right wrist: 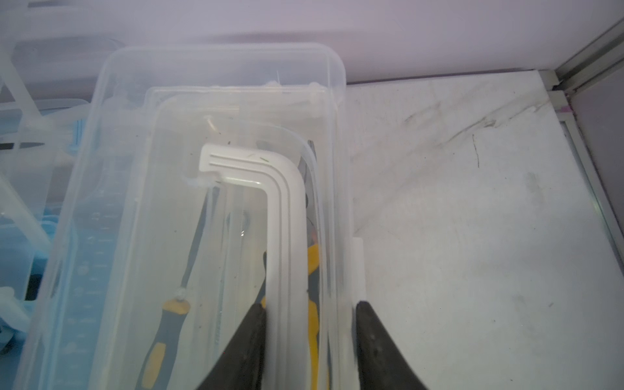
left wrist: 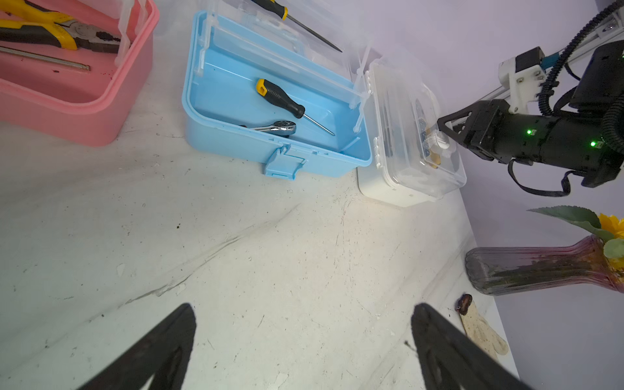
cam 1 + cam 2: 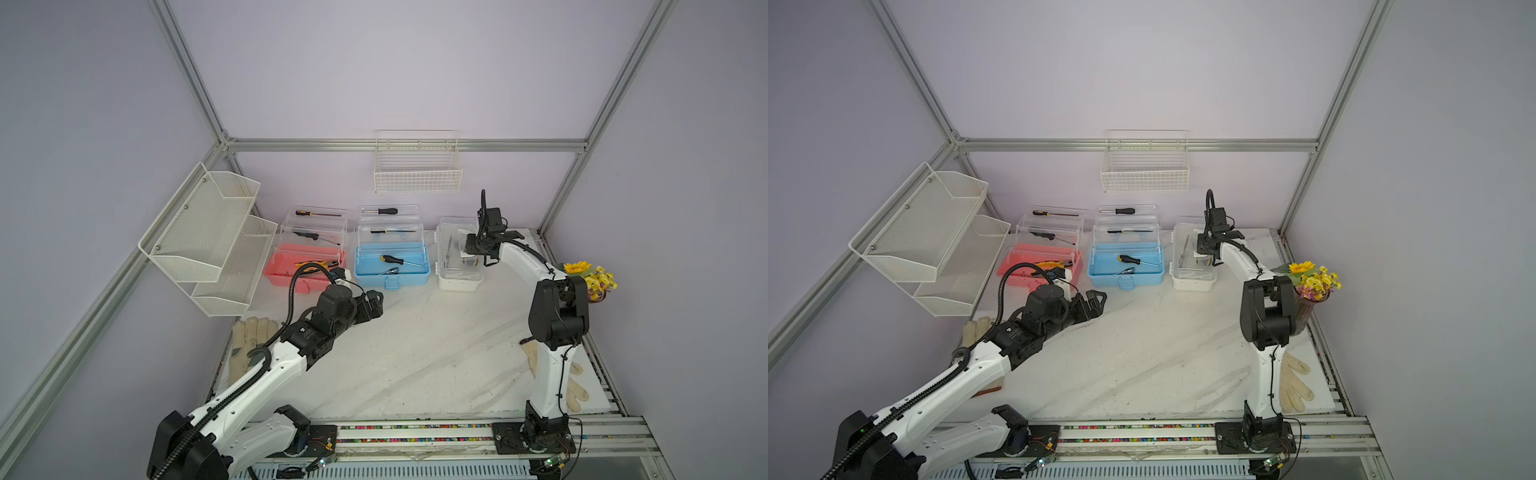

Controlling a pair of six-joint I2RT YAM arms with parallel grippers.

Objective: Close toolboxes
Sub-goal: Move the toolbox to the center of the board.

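Three toolboxes stand in a row at the back in both top views. The pink toolbox [image 3: 291, 272] [image 3: 1017, 272] [image 2: 84, 104] and the blue toolbox [image 3: 390, 275] [image 3: 1125, 277] [image 2: 233, 141] stand open, clear lids and trays raised, tools inside. The white toolbox [image 3: 457, 283] [image 3: 1192, 283] [image 2: 388, 190] has its clear lid [image 1: 118, 202] down on the base. My right gripper [image 3: 471, 257] [image 3: 1202, 254] [image 1: 309, 307] reaches down onto it, shut on the lid, with the white handle [image 1: 287, 219] and the lid's side wall between its jaws. My left gripper [image 3: 373, 306] [image 3: 1096, 305] [image 2: 304, 310] hovers wide open over bare table in front of the pink and blue boxes.
White mesh baskets hang on the left frame [image 3: 208, 232] and the back wall [image 3: 417, 168]. Work gloves lie at the left [image 3: 249, 336] and the right [image 3: 1293, 386]. A vase of yellow flowers [image 3: 1308, 291] stands at the right edge, close to the right arm.
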